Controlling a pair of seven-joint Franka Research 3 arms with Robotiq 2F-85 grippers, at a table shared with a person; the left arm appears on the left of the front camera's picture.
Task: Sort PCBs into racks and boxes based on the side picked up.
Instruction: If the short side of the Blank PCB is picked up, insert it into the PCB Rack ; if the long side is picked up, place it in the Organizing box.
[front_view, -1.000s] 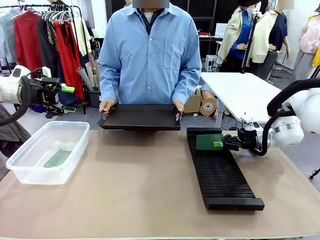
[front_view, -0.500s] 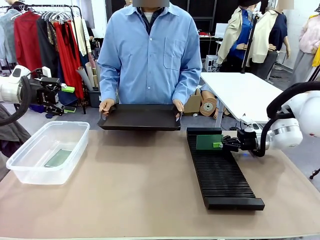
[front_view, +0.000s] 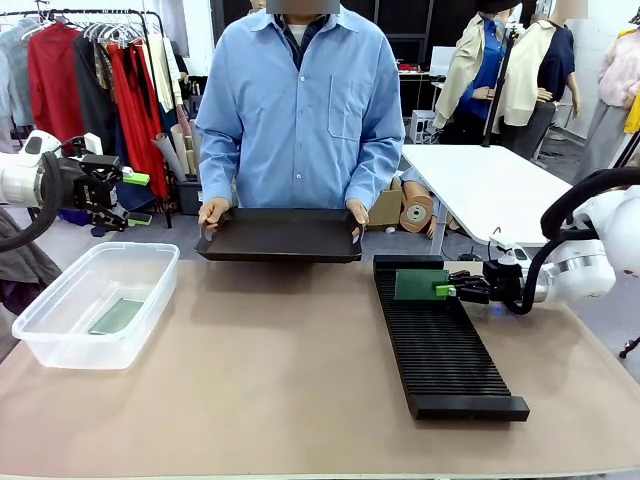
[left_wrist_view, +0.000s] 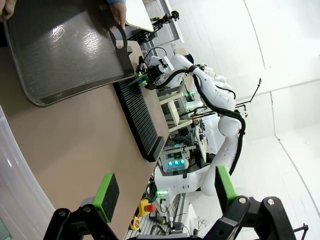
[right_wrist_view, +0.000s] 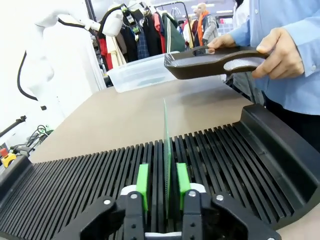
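1. The counter (front_view: 260, 380) carries a long black rack (front_view: 440, 340) on the robot's right side and a clear box (front_view: 95, 305) on its left.
2. One PCB (front_view: 420, 285) stands upright on edge in a slot near the far end of the rack. In the right wrist view the board (right_wrist_view: 165, 150) appears edge-on, seated between the ribs.
3. The right hand (front_view: 447, 290) is at the board's right-hand edge. Its green pads (right_wrist_view: 142, 185) flank the board with a thin gap on each side; the jaws are narrow and slightly parted, not clamped on the board.
4. A second PCB (front_view: 117, 316) lies flat on the floor of the box.
5. The left hand (front_view: 128, 195) hangs above and behind the box, clear of it. Its jaws are wide apart and empty.
6. At the far edge of the counter a person holds a shallow black tray (front_view: 280, 235) level with both hands.
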